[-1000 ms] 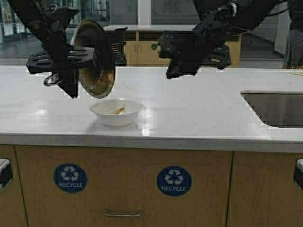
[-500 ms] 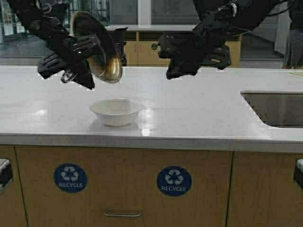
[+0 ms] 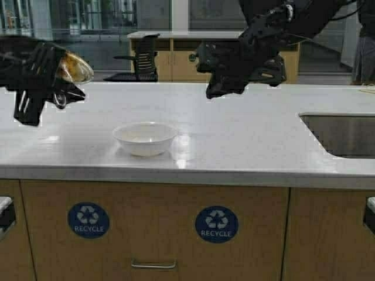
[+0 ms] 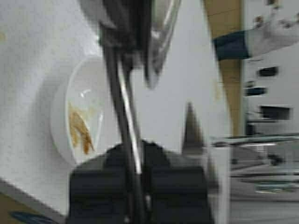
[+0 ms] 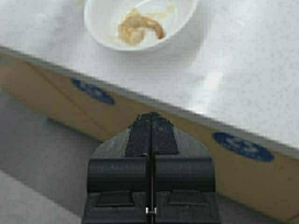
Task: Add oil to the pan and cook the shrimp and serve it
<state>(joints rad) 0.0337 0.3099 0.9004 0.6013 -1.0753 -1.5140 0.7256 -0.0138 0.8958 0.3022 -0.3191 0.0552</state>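
My left gripper (image 3: pixel 36 79) is high over the counter's far left, shut on the handle (image 4: pixel 125 107) of the pan (image 3: pixel 75 67). The pan, browned inside with a shiny rim, hangs tilted in the air, left of the white bowl (image 3: pixel 145 138). That bowl stands on the counter, and the shrimp (image 5: pixel 138 28), a tan curved piece, lies in it with brownish smears (image 4: pixel 79 128). My right gripper (image 3: pixel 229 65) hangs shut and empty in the air before the counter's front edge, to the right of the bowl; its pads (image 5: pixel 150 135) meet. The oil is out of view.
A sink (image 3: pixel 341 134) is set into the white counter (image 3: pixel 246 140) at the right. Cabinet fronts with blue recycle stickers (image 3: pixel 216 224) lie below the counter's front edge. A chair (image 3: pixel 139 57) and another counter stand far behind.
My left arm has swung the pan from its steep tilt just above the bowl up and away to the far left. The right arm has not moved.
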